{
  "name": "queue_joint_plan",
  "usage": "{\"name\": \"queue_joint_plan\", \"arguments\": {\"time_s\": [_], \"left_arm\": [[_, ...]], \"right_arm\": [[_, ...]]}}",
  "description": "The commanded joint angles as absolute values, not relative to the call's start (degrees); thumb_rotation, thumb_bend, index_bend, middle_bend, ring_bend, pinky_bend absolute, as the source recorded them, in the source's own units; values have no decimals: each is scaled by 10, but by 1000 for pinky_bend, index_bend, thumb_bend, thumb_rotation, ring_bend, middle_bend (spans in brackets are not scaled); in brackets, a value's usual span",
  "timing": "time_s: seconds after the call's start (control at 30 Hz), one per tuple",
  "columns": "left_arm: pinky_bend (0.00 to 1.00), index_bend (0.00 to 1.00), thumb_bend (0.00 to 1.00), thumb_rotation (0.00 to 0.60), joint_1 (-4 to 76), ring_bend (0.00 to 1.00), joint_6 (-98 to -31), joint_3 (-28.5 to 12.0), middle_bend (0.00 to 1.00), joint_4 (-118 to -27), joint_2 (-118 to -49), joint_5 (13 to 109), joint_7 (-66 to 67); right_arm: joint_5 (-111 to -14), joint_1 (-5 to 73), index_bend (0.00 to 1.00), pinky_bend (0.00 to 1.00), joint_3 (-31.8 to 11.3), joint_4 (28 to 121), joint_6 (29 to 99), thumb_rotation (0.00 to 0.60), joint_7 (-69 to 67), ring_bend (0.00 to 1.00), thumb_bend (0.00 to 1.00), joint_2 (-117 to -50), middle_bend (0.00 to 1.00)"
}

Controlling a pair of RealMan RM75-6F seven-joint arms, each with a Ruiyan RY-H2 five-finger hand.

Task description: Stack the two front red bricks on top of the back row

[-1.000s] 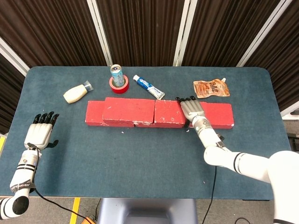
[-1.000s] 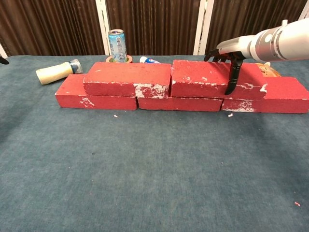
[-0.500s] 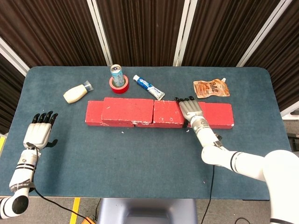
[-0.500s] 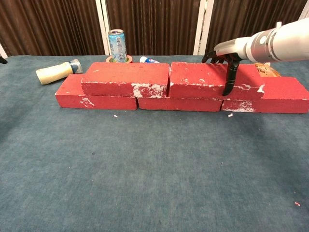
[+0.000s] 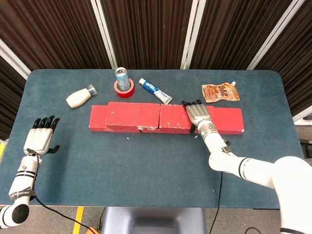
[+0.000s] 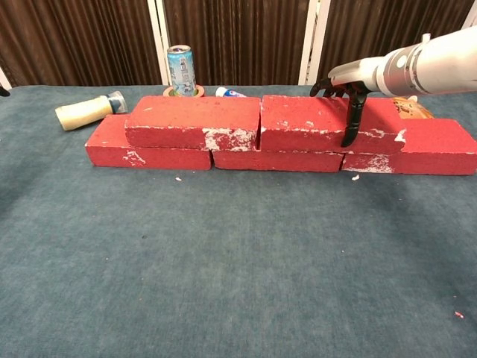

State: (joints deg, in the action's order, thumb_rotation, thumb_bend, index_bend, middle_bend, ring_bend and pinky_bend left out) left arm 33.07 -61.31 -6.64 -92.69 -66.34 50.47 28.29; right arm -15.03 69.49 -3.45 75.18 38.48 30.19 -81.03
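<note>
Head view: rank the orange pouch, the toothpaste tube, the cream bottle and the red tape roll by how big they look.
1. orange pouch, clearly the largest.
2. toothpaste tube and cream bottle: too alike to rank, the tube longer and thinner, the bottle shorter and fatter.
3. red tape roll, smallest, though the can standing in it hides part.

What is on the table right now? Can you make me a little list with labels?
bottom row: three red bricks end to end
top row: two red bricks side by side
right hand: flat on the right top brick, thumb down its front
left hand: open above the table, holding nothing
behind the bricks: can on a red ring, toothpaste tube, bottle, orange pouch
</note>
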Motion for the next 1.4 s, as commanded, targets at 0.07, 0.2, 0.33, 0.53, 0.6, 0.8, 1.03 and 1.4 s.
{"name": "queue_joint_plan", "arguments": {"time_s": [0.07,0.2,0.33,0.53,0.6,0.8,1.03,1.4], "left_arm": [[0,0,262,600,331,0,-613,-66,0,-927,-664,505,283],[0,0,262,600,331,0,-613,-66,0,-927,-664,503,284],[0,0,261,600,331,0,-614,-66,0,-929,-663,504,284],[0,0,261,600,331,0,-615,-67,0,-928,-662,503,283],[0,0,260,600,331,0,-615,-67,0,-929,-661,503,283],[0,0,261,600,330,0,-616,-68,0,-929,-660,504,280],[0,0,260,600,329,0,-614,-68,0,-927,-660,502,278],[0,0,261,600,326,0,-621,-71,0,-930,-656,508,271]], "right_arm": [[-149,695,143,0,-35,751,386,600,302,232,38,-811,321],[-146,697,144,0,-33,750,385,600,303,231,38,-812,321],[-144,698,146,0,-33,746,384,600,304,230,38,-814,321],[-139,701,149,0,-34,747,385,600,306,202,38,-816,321],[-138,702,148,0,-33,749,386,600,307,171,38,-815,311],[-132,704,124,0,-34,755,398,600,311,65,13,-816,211],[-120,706,102,0,-33,760,397,600,317,5,1,-812,157],[-146,691,0,0,-62,835,420,600,284,0,0,-760,4]]}}
